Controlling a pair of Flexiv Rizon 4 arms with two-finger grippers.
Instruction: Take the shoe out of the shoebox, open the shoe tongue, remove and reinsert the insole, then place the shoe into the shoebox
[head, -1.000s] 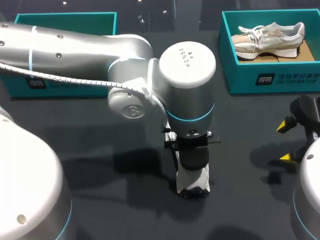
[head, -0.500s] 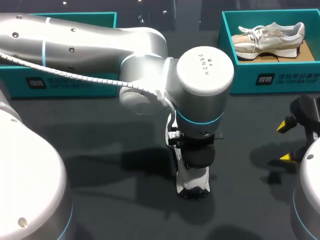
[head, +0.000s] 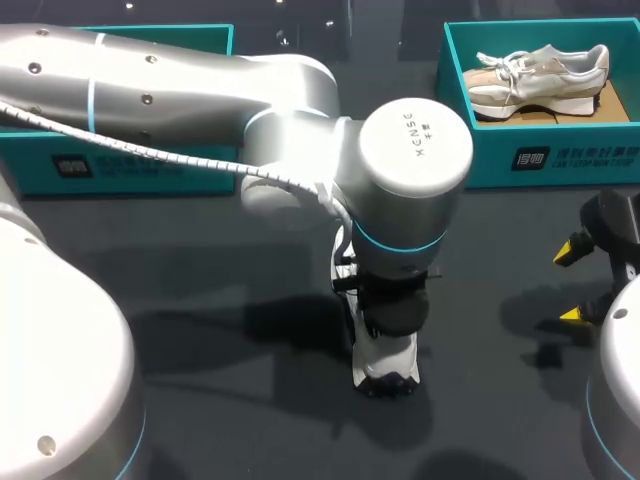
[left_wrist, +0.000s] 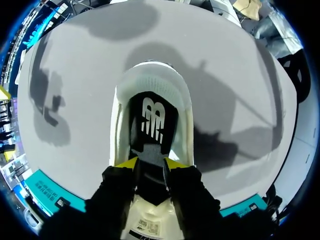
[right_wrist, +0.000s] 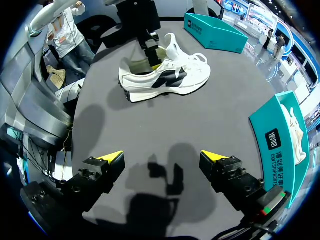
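Left arm is reaching in across the table, its wrist hanging over a white shoe sitting mid-table and hiding most of it. Right gripper is sitting at the right edge, yellow tips apart. Teal shoebox far right is holding a second shoe; another teal box is showing behind the left arm.

Shoe mostly hidden under L arm
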